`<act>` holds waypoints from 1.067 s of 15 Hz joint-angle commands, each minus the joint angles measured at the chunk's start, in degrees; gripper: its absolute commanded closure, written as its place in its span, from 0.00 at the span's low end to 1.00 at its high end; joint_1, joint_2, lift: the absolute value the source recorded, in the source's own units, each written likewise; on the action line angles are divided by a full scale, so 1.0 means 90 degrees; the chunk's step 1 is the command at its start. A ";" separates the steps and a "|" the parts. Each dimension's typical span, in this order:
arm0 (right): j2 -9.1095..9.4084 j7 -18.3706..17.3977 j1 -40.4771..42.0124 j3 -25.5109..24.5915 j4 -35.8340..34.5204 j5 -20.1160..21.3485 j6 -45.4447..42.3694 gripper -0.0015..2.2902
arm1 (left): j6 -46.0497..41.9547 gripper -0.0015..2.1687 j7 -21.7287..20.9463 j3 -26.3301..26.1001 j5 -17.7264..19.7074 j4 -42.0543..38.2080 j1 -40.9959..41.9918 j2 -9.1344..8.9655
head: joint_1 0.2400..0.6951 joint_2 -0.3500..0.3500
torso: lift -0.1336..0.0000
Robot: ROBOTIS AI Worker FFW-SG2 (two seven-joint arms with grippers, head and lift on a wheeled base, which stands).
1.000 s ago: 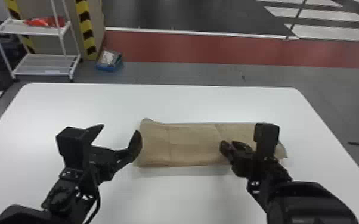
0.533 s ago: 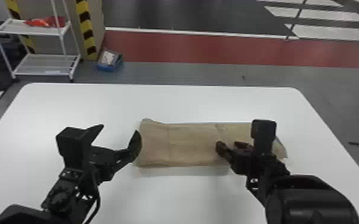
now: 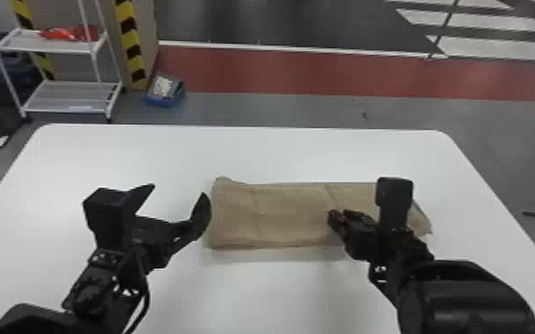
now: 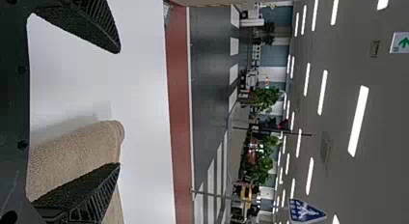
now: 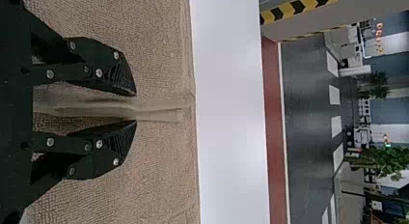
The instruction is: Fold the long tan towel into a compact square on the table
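The tan towel [image 3: 275, 217] lies flat as a long band across the table, its right end angled and partly behind the right arm. At its left end my left gripper [image 3: 177, 191] stands open, one finger close to the towel's edge. My right gripper [image 3: 342, 214] is over the towel, right of its middle. In the left wrist view a rounded edge of the towel [image 4: 77, 151] shows beside one finger of the open left gripper [image 4: 119, 108]. The right wrist view has the right gripper [image 5: 135, 108] partly open, a raised crease of towel [image 5: 159, 113] running between its fingers.
The white table [image 3: 244, 153] extends around the towel on every side. Beyond its far edge stand a white shelf rack [image 3: 64, 95] and a blue box [image 3: 164, 91] on the floor.
My right gripper has shifted slightly left since the first frame, and its fingers have come closer together in the last half second. The left arm and the towel look unmoved.
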 commanded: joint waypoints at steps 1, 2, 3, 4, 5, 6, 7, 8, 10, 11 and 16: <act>0.0006 0.0013 -0.0005 0.0019 0.0000 -0.0032 0.0001 0.41 | 0.0000 0.02 0.0010 0.0013 0.0001 0.0000 0.0000 0.0005 | 1.00 0.35 | 0.08; 0.0006 0.0013 -0.0014 0.0019 0.0000 -0.0051 0.0001 0.45 | 0.0000 0.02 0.0000 0.0013 0.0001 0.0000 0.0000 0.0005 | 1.00 0.35 | 0.08; 0.0006 0.0013 -0.0044 0.0000 0.0000 -0.0081 0.0021 0.51 | 0.0000 0.02 0.0000 0.0013 0.0001 0.0000 0.0010 0.0005 | 1.00 0.35 | 0.08; 0.0006 0.0032 -0.0044 -0.0010 0.0000 -0.0100 0.0021 0.51 | 0.0000 0.02 0.0000 0.0013 0.0001 0.0000 0.0010 0.0005 | 1.00 0.35 | 0.08; 0.0006 0.0042 -0.0044 -0.0010 0.0000 -0.0110 0.0021 0.51 | 0.0000 0.02 0.0000 0.0013 0.0001 0.0000 0.0010 0.0005 | 1.00 0.35 | 0.08; 0.0006 0.0062 -0.0014 -0.0010 -0.0010 -0.0120 -0.0057 0.51 | 0.0000 0.02 0.0000 0.0013 0.0001 0.0000 0.0010 0.0005 | 1.00 0.35 | 0.08; 0.0006 0.0071 0.0044 0.0009 -0.0136 -0.0130 -0.0214 0.52 | 0.0000 0.02 0.0000 0.0013 0.0001 0.0000 0.0000 0.0005 | 1.00 0.35 | 0.08; 0.0006 0.0081 0.0093 0.0029 -0.0293 -0.0159 -0.0233 0.52 | 0.0000 0.02 0.0000 0.0013 0.0001 0.0000 0.0000 0.0005 | 1.00 0.36 | 0.08; 0.0006 0.0081 0.0181 0.0088 -0.0674 -0.0149 -0.0194 0.52 | 0.0000 0.02 0.0010 0.0022 0.0001 0.0000 0.0000 0.0005 | 1.00 0.36 | 0.08; 0.0000 0.0091 0.0230 0.0107 -0.0888 -0.0159 -0.0175 0.51 | 0.0000 0.02 0.0010 0.0032 0.0001 -0.0010 0.0010 0.0005 | 1.00 0.37 | 0.08; -0.0137 0.0228 0.0132 -0.0684 -0.1211 -0.0159 0.0099 0.52 | 0.0000 0.02 0.0000 0.0179 0.0021 -0.0186 0.0166 0.0014 | 1.00 0.35 | 0.08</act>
